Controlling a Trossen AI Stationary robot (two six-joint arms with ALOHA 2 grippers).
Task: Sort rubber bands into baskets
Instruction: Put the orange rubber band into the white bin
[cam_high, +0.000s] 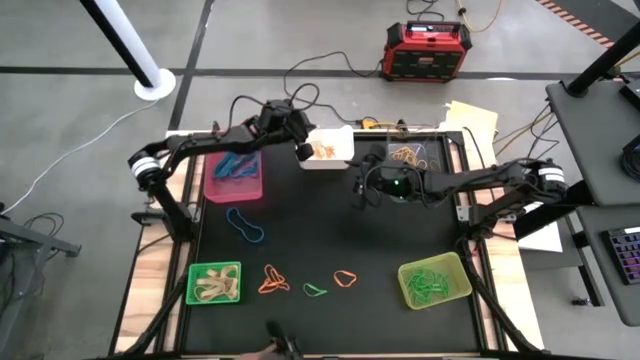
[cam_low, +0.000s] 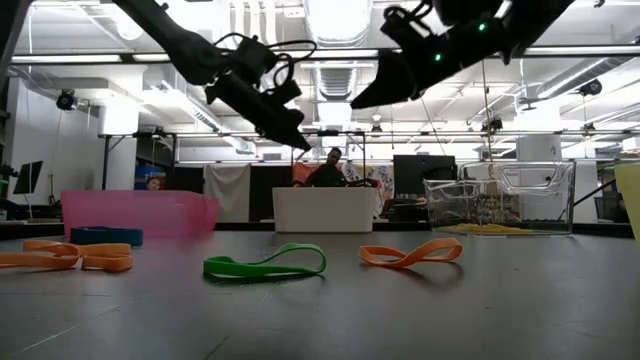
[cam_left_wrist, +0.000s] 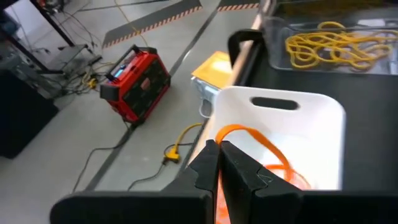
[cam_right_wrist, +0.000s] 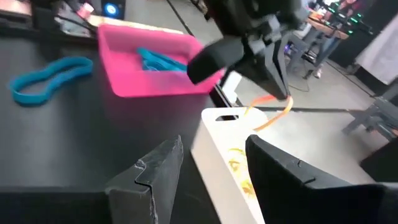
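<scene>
Surface: black mat (cam_high: 330, 240) on a wood-edged table, grey floor around it, an open workshop room behind in the low view
Near edge, left: bright green basket (cam_high: 215, 283) with tan bands inside
Near edge, right: yellow-green basket (cam_high: 434, 280) holding green bands
Loose bands, near: orange band (cam_high: 273, 280), green band (cam_high: 315, 290) and a second orange band (cam_high: 345, 278) lie flat on the mat between those two baskets
Loose band, middle: blue band (cam_high: 245, 227) lies on the mat just in front of the pink basket
Pink basket (cam_high: 234, 176): at the far left, blue bands in it
White basket (cam_left_wrist: 311, 130): at the far edge near the middle, orange bands inside
Clear basket (cam_high: 415, 153): far right of the white one, yellow bands inside
Left gripper (cam_left_wrist: 219, 155): above the white basket's rim, jaws pinched together on an orange rubber band (cam_left_wrist: 252, 138) that hangs as a loop over the basket
Right gripper (cam_right_wrist: 208, 165): hovers above the mat just in front of the white and clear baskets, fingers spread wide, nothing between them
Background: red-and-black box (cam_high: 427, 50) on the floor beyond the table; a person (cam_low: 328, 168) sits far back in the room
</scene>
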